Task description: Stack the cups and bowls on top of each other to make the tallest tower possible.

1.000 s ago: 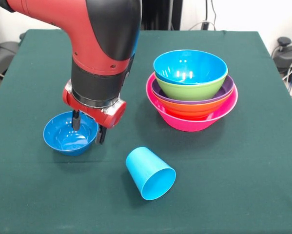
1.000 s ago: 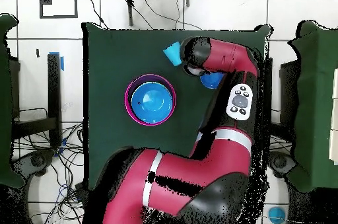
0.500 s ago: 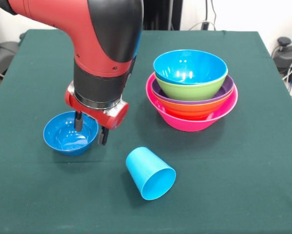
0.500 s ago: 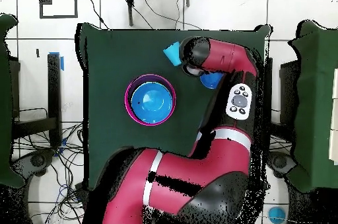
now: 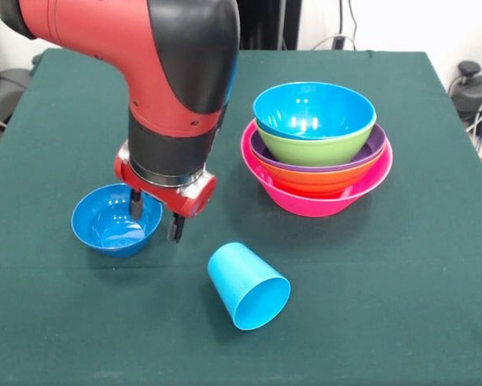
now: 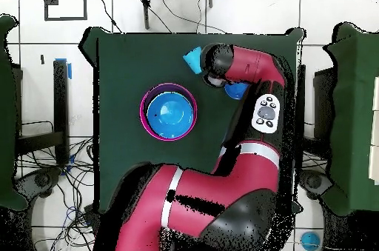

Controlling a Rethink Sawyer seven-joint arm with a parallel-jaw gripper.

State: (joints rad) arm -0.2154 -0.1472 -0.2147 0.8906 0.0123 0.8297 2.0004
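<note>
Visibly five nested bowls (image 5: 317,145); one small blue bowl (image 5: 112,221); one cup (image 5: 247,285).

tower (image 5: 317,145): sky blue, lime green, purple, orange, pink bowls; small bowl (image 5: 116,219) dark blue; cup (image 5: 248,285) sky blue; tablecloth (image 5: 401,281) dark green.

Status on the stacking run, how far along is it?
Done: five glossy bowls sit nested in a tower, wide pink base up to the sky-blue bowl. In hand: the open gripper straddles the rim of the small dark blue bowl, one finger inside, nothing lifted. Left: that bowl, and the sky-blue plastic tumbler lying on its side.
</note>
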